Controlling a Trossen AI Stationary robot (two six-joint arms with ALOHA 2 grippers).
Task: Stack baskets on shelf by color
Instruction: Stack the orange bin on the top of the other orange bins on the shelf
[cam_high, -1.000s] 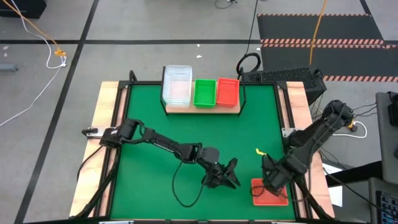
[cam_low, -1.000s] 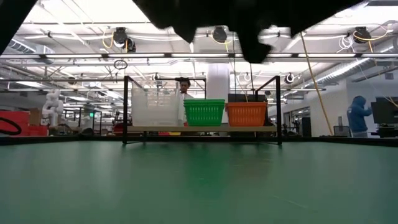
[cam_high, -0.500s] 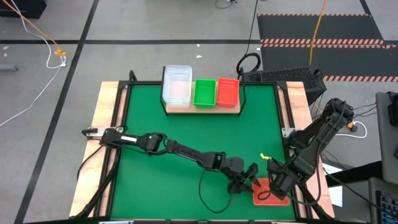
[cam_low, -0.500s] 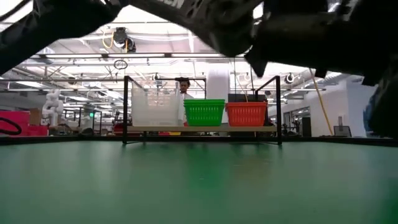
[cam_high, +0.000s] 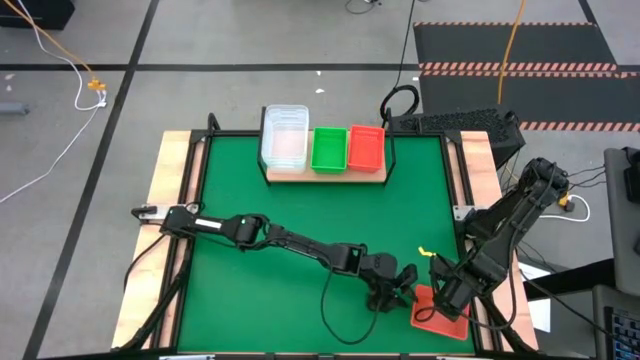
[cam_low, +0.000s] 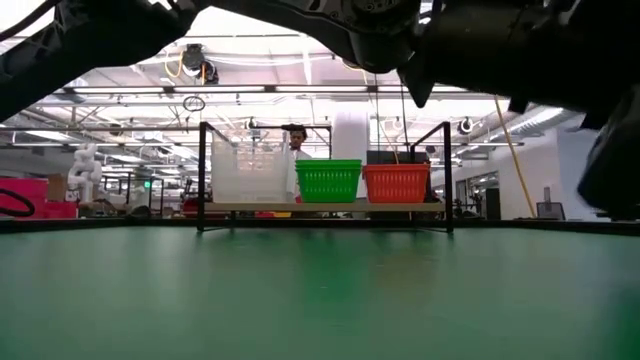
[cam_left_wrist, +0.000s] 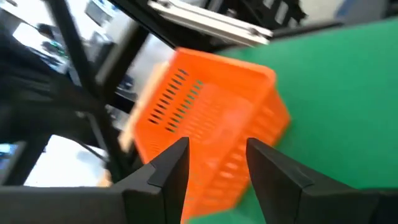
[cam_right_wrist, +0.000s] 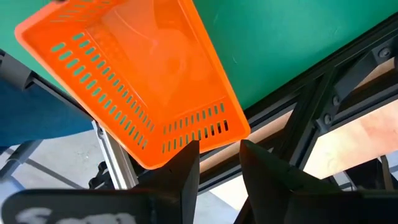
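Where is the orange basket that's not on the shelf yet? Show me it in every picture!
High view: the loose orange basket is near the table's front right corner, between both grippers.
Low view: not visible; only the shelf's baskets show.
Left wrist view: the basket sits mid-picture, past the fingers.
Right wrist view: it fills the upper middle.
Shared landmark: the green mat beside the basket.

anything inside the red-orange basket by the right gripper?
The red-orange basket looks empty: its slotted walls and bare floor show in the right wrist view. The right gripper fingers cover part of the near rim, so the grip there is unclear.
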